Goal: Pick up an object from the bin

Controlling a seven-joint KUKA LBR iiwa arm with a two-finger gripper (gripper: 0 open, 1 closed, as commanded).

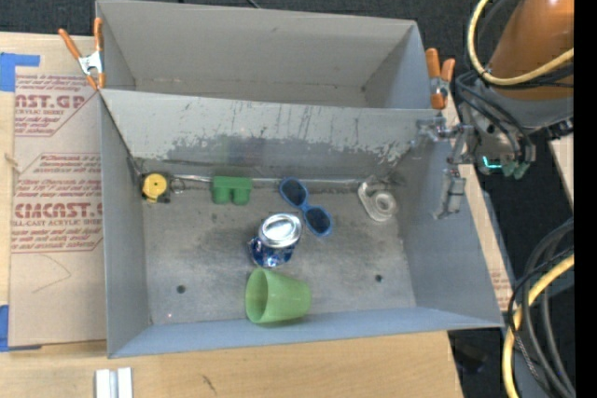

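Note:
My gripper [451, 193] hangs at the bin's right wall, above the rim and apart from every loose thing. Nearest to it, a small clear tape roll [378, 201] lies on the floor by the back right corner. A pair of blue sunglasses [306, 206] rests left of the roll. In front of the sunglasses a blue and silver can [275, 239] lies tipped, its top facing up at me. A light green cup [276, 296] lies on its side just in front of the can, near the front wall.
Along the back of the floor sit a green block [230, 191] and, in the left corner, a small yellow object [154, 187]. The arm with its orange cover and cables stands outside the bin at the right.

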